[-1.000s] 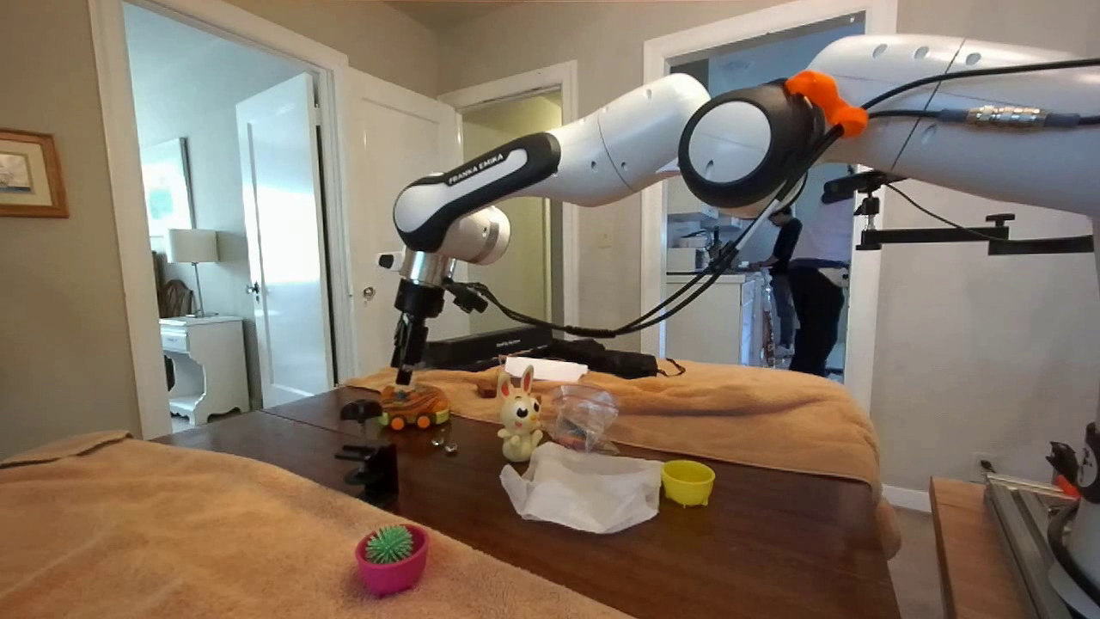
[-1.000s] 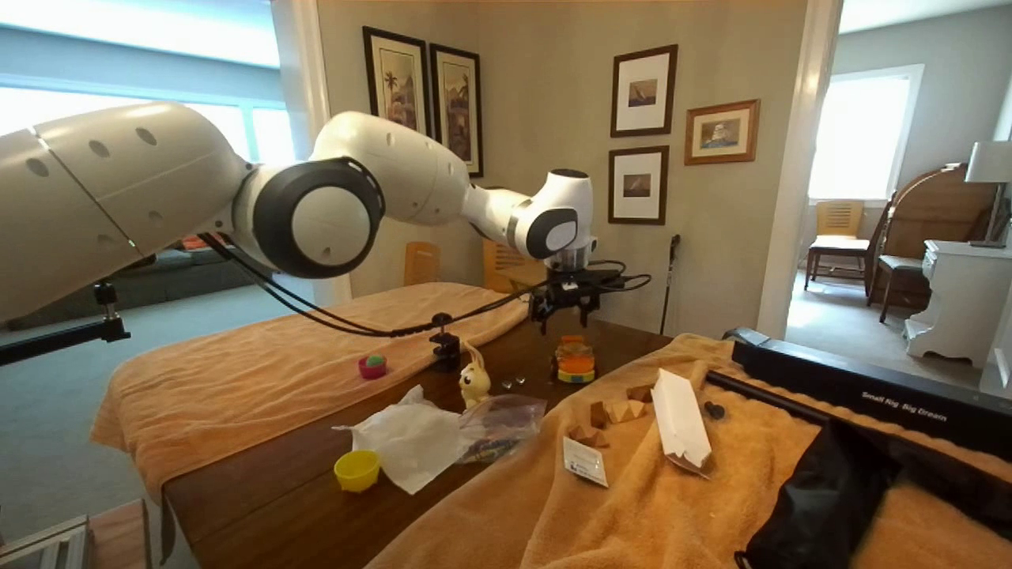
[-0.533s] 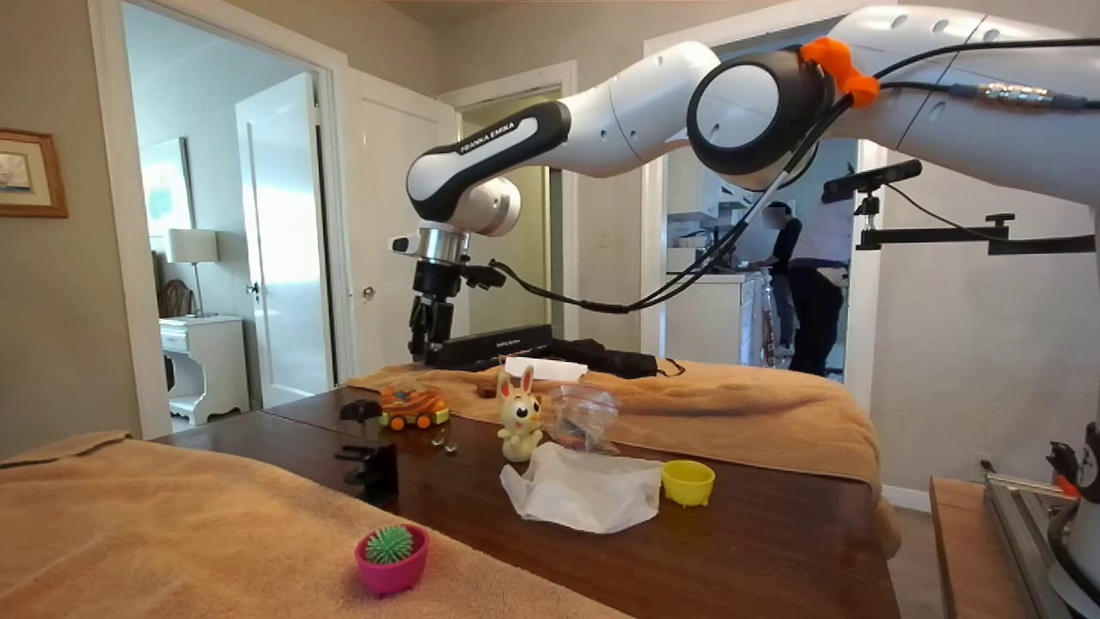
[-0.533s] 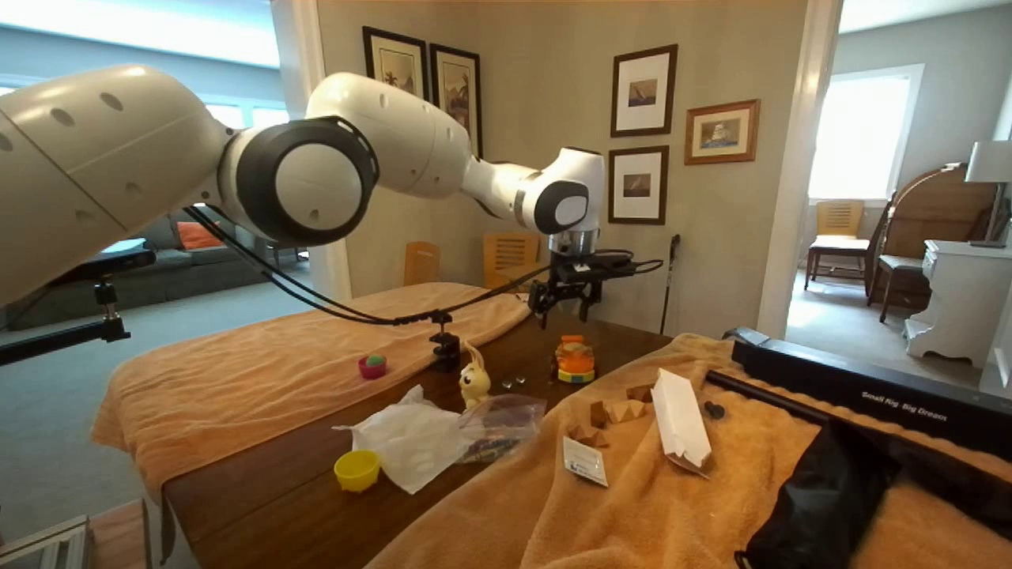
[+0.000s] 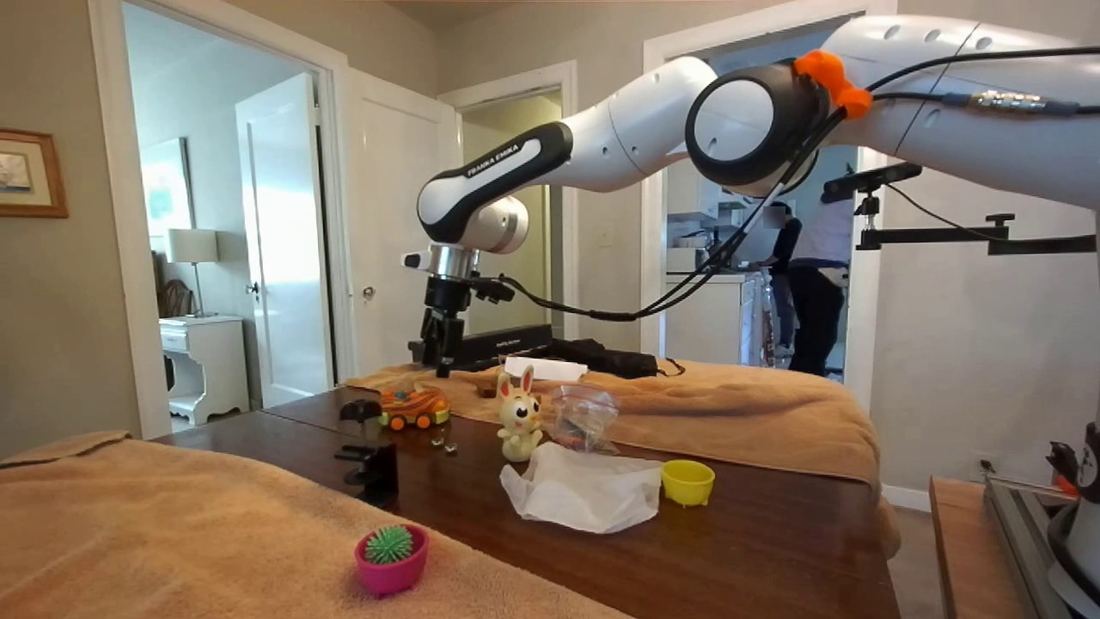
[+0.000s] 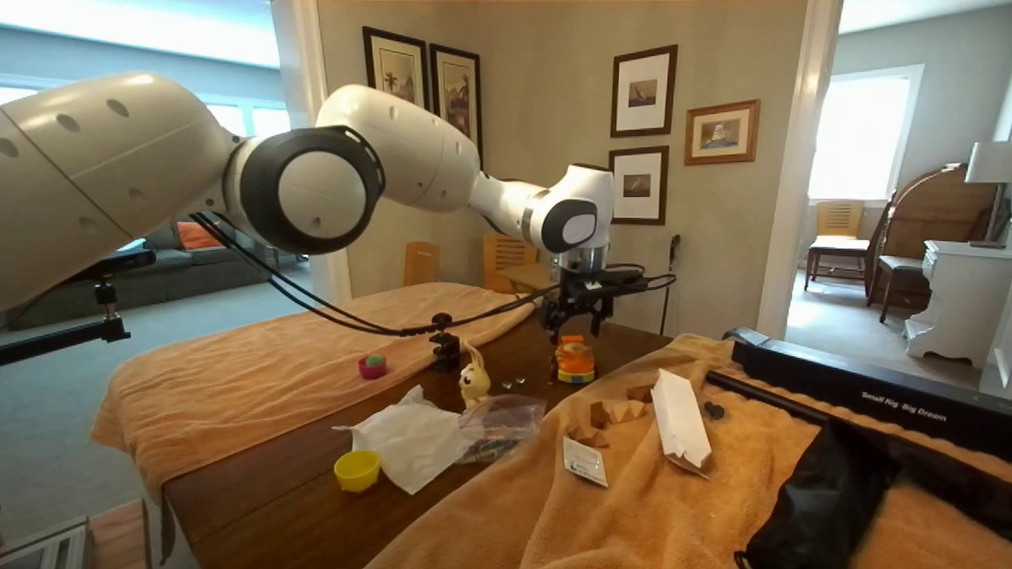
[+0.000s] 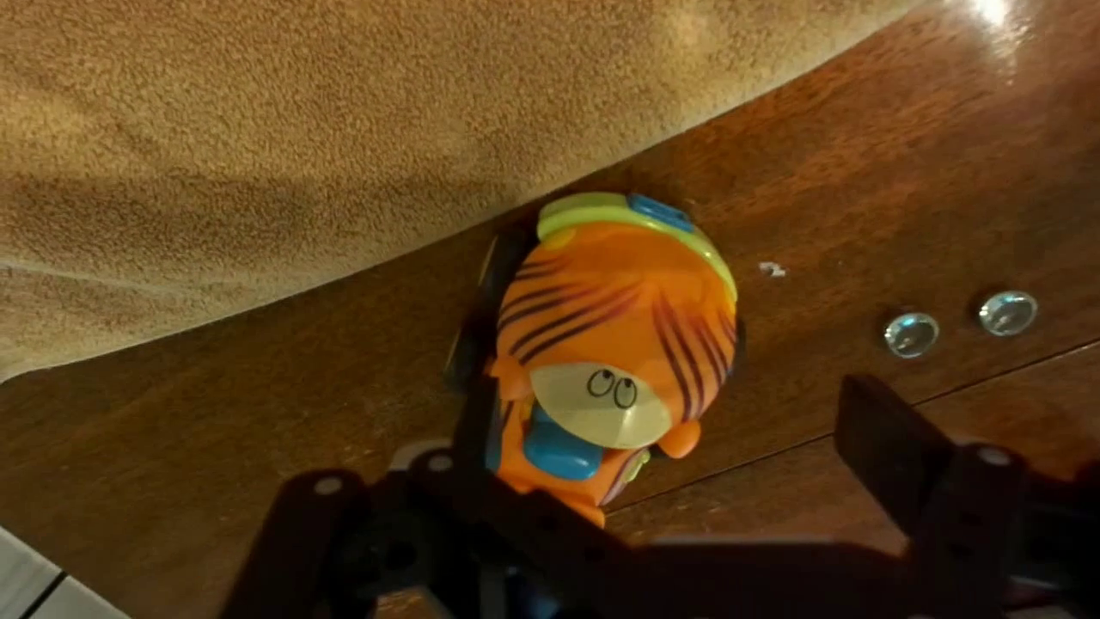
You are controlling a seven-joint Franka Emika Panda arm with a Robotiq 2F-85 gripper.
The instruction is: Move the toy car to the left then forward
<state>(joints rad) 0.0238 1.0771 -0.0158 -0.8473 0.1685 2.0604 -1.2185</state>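
Toy car [image 5: 415, 407]: in an exterior view, wheels down on the worktop [image 5: 756, 550], just beside the tan towel [image 5: 730, 417]
End effector [image 6: 574, 333]: in an exterior view I see it above the toy car, jaws apart, holding nothing
Fingers [image 7: 889, 451]: in the wrist view one masks the toy car's edge and may land on it; I'd ease across till the toy car sits midway, then lower straight

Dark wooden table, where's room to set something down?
Bare wood lies between the round yellow bowl and the nearest table end, and between the black clamp and crumpled white paper. It's crowded around that paper, the clear plastic bag and cream toy rabbit; the black tool overhangs the orange toy car.
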